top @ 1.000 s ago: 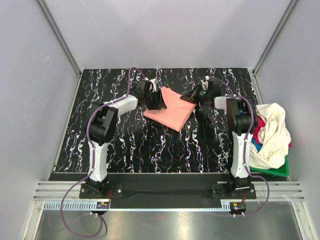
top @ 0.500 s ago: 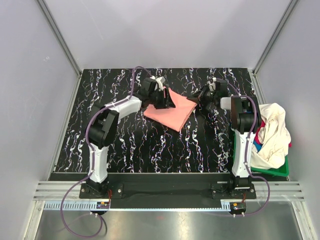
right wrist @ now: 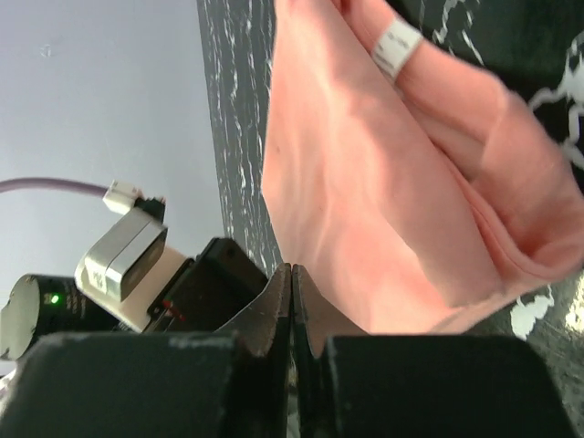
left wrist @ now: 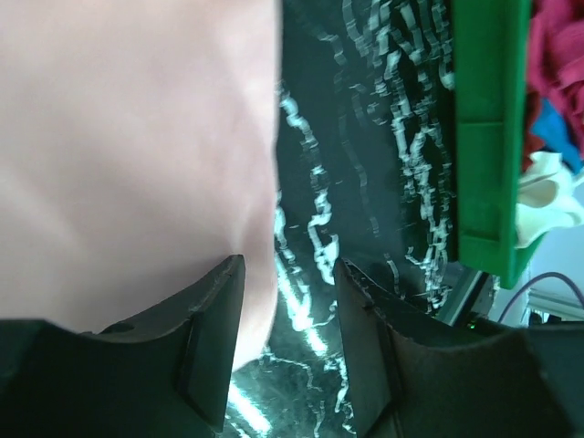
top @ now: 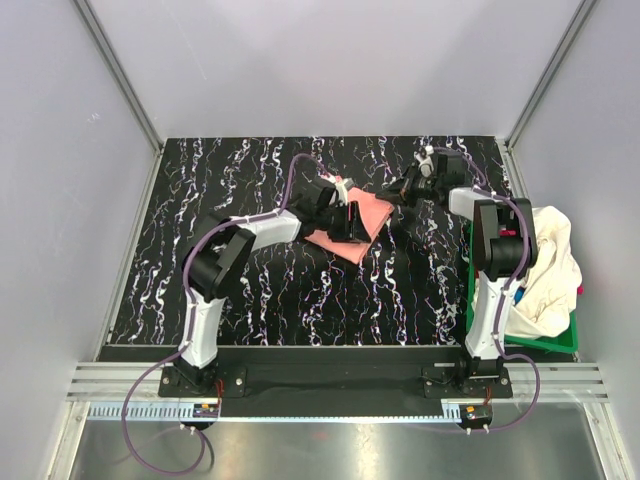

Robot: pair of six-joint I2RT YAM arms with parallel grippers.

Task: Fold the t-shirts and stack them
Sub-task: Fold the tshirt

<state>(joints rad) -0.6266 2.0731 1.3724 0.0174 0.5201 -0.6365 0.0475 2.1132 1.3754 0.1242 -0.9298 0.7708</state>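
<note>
A salmon-pink t-shirt (top: 340, 228) lies folded in a small pile on the black marbled table (top: 270, 300), towards the back middle. My left gripper (top: 352, 219) is over the shirt's right part, jaws open, with nothing clamped. In the left wrist view the pink cloth (left wrist: 137, 146) fills the upper left and its edge runs between the open fingers (left wrist: 212, 338). My right gripper (top: 403, 190) is just right of the shirt, shut and empty. In the right wrist view the shirt (right wrist: 383, 182) with its white neck label (right wrist: 398, 46) lies just beyond the shut fingertips (right wrist: 278, 292).
A green plastic basket (top: 545, 343) stands at the table's right edge, holding a cream-white shirt (top: 548, 262), a magenta one (top: 519, 270) and a blue one (top: 511, 292). The basket's rim (left wrist: 488, 137) shows in the left wrist view. Grey walls enclose the table.
My left gripper has swept right over the pink shirt, which now lies in a narrower, more folded pile. My right gripper has drawn back from the shirt's right corner.
</note>
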